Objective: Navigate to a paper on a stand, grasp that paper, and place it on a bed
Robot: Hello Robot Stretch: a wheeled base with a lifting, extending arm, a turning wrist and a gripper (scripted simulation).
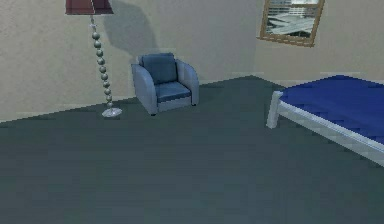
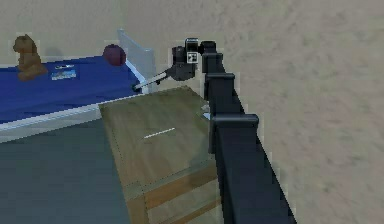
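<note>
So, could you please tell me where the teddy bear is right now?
In the arm side view, the teddy bear sits at the far left on the blue bed, left of a dark red ball.

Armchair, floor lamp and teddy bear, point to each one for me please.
armchair (image 1: 170,90), forward view, on its seat cushion.
floor lamp (image 1: 100,62), forward view, on its beaded pole.
teddy bear (image 2: 28,58), arm side view, on its body.

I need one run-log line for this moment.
arm: extended | gripper: near stand far edge, load unclear | stand top: thin white strip
</note>
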